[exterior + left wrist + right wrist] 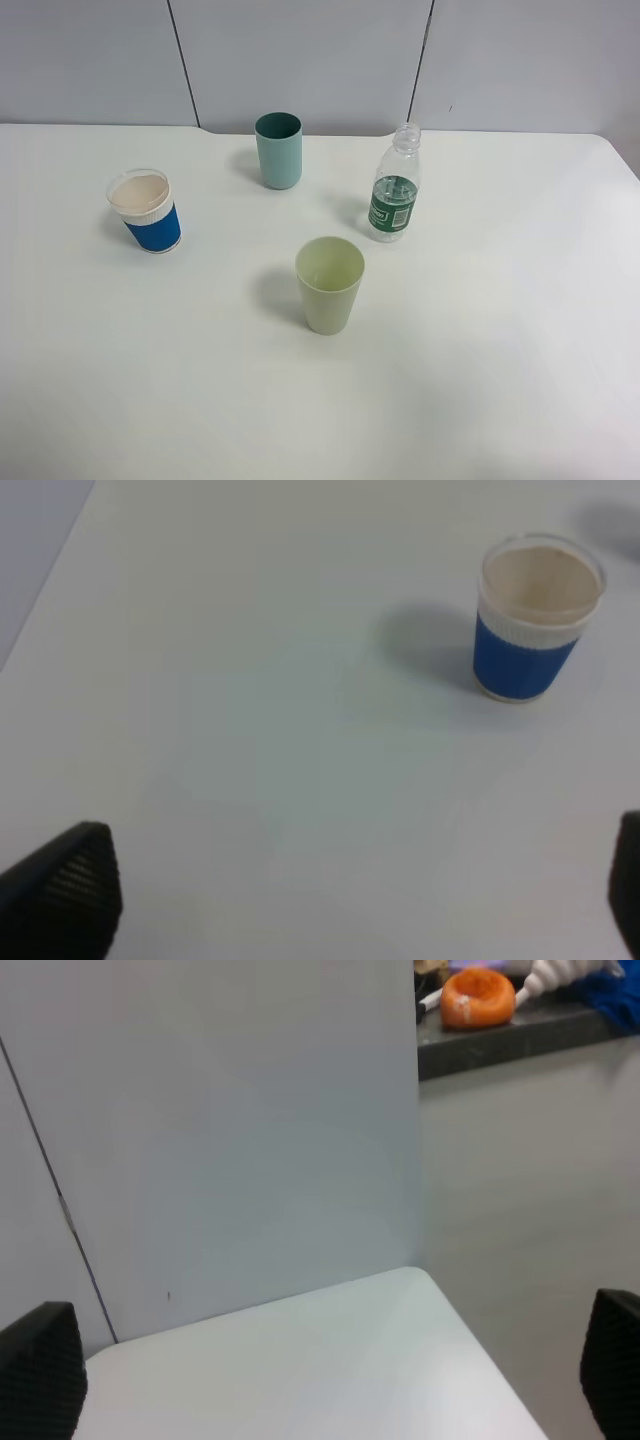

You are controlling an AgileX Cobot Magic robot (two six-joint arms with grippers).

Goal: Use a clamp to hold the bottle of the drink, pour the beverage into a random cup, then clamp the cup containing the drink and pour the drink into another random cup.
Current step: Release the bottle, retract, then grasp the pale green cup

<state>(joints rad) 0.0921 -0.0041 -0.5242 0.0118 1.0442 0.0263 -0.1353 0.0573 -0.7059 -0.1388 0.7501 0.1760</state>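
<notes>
A clear plastic bottle [395, 184] with a green label stands uncapped at the back right of the white table [500, 350], with a little liquid in it. A teal cup [279, 149] stands at the back middle. A pale green cup [329, 284] stands in the middle. A blue cup with a white rim [147, 211] stands at the left and also shows in the left wrist view [535, 615]. Neither gripper shows in the exterior high view. My left gripper [350, 900] is open and empty, short of the blue cup. My right gripper [320, 1375] is open and empty, facing the table's far right corner.
Grey wall panels [300, 60] stand behind the table. The right wrist view shows the table's corner [410, 1280], floor beyond it, and a dark counter [520, 1030] with an orange object.
</notes>
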